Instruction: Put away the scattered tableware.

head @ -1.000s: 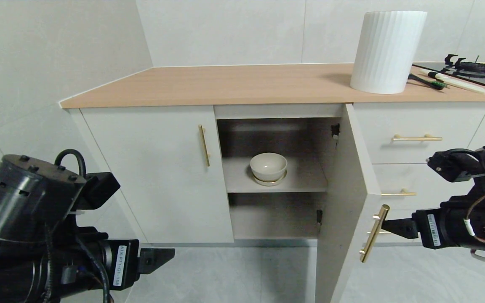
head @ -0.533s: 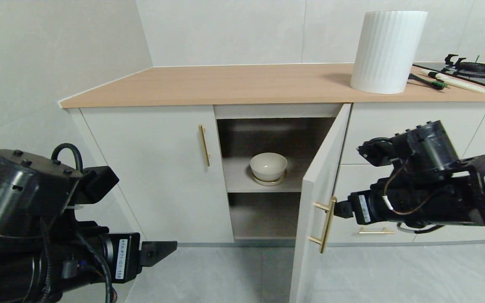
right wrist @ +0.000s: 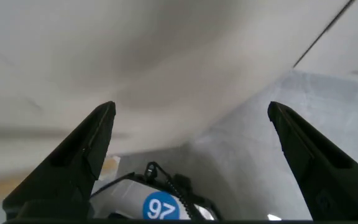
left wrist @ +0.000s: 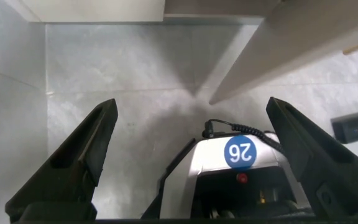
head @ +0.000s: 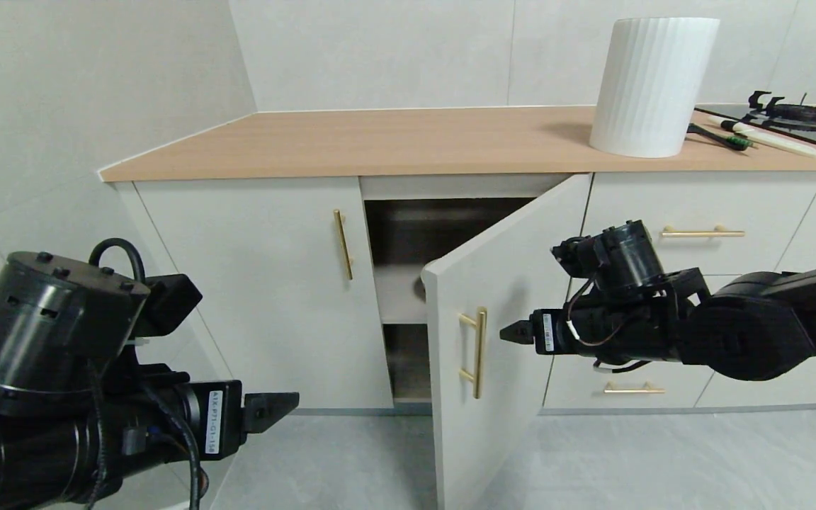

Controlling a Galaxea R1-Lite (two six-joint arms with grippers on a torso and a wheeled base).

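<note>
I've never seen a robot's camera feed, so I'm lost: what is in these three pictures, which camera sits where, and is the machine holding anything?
This is a two-armed robot facing a kitchen cabinet. The wide picture comes from a camera on its head; the other two come from cameras on its wrists, looking out between each gripper's black fingers. The left gripper hangs low above the floor; the right gripper is close to the half-open white cabinet door, beside its brass bar handle, though I cannot tell whether it touches. Both grippers are open and hold nothing. On the light wooden countertop stand a tall white ribbed container and, beside it, slim utensils near a black stove burner.
</note>
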